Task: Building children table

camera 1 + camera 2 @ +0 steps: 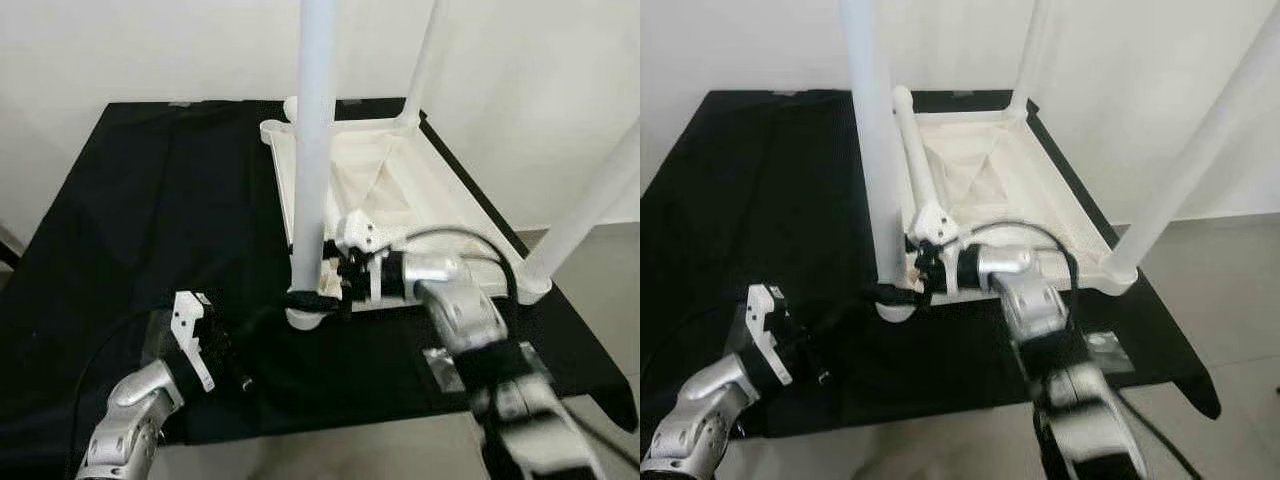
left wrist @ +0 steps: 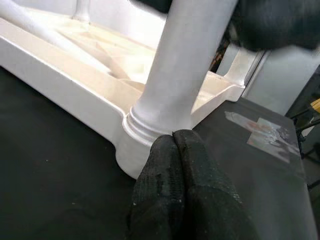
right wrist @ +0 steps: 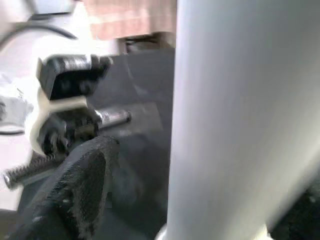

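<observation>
A white children's table [image 1: 437, 190] lies upside down on a black cloth, its legs pointing up. My right gripper [image 1: 306, 298] is open around the near-left leg [image 1: 313, 150] just above its socket [image 2: 142, 131]. In the right wrist view the leg [image 3: 225, 125] stands between the black fingers [image 3: 80, 195]. My left gripper [image 1: 238, 372] hovers low over the cloth at the front left, pointing at that leg's base. Its fingers [image 2: 172, 165] are pressed together, holding nothing, with the tips close to the socket.
Two more legs rise at the back [image 1: 426, 60] and at the right [image 1: 590, 205]. The black cloth [image 1: 150, 200] covers a low platform, with bare floor [image 1: 600, 300] past its right edge. A tape patch [image 2: 260, 131] sticks to the cloth near the front.
</observation>
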Motion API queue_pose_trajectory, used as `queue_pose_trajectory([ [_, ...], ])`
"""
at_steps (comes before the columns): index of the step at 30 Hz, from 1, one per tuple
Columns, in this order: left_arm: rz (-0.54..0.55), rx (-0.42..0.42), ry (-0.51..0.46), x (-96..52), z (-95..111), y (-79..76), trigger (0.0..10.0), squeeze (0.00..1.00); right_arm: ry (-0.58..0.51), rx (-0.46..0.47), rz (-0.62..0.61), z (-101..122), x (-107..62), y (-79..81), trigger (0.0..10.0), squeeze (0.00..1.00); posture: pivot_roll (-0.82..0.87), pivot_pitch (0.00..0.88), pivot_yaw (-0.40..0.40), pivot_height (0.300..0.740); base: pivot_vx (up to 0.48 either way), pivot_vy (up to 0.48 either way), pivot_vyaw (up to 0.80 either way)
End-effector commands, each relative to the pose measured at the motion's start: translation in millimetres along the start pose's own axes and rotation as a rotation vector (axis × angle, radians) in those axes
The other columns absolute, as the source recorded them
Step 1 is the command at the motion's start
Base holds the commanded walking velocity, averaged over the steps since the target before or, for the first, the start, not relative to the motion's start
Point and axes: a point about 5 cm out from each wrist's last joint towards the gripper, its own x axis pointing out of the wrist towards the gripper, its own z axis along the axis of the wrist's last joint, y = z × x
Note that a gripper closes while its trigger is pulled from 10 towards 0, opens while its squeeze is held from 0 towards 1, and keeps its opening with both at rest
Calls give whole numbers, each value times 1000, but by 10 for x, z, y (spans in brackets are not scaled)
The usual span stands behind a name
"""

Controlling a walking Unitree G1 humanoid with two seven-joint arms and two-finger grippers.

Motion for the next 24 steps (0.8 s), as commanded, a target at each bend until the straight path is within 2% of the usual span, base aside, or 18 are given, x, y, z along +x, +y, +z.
queue_pose_trajectory([
  [1,10,-7,12,-11,-40,4,10000,0,-15,21,14,-54,-3,10,10000,0,40,21,-69,740,0,0,0],
  [2,11,-7,13,-12,-42,4,10000,0,-21,42,28,-38,-9,-31,0,0,45,21,-69,740,0,0,0],
  [9,12,-7,13,-12,-47,0,10000,0,-15,73,42,-93,-58,-46,0,0,45,21,-74,740,0,0,0],
  [17,11,-13,9,-19,-54,-13,10000,0,-41,107,-81,-311,-228,47,0,0,24,36,-73,740,0,0,0],
  [19,9,-15,8,-18,-57,-16,10000,0,-20,126,-198,-448,-263,134,0,0,18,39,-81,740,0,0,0],
  [21,9,-15,8,-18,-57,-16,10000,0,-17,129,-221,-471,-259,148,0,0,18,39,-81,740,0,0,0],
  [22,9,-14,7,-20,-55,-19,10000,0,-11,176,-328,-560,-204,181,0,0,18,43,-90,740,0,0,0],
  [23,9,-13,7,-23,-53,-18,10000,0,45,289,-660,-766,-162,203,0,0,14,47,-83,740,0,0,0],
  [24,9,-13,7,-23,-53,-18,10000,0,45,289,-660,-766,-162,203,0,0,14,47,-83,740,0,0,0],
])
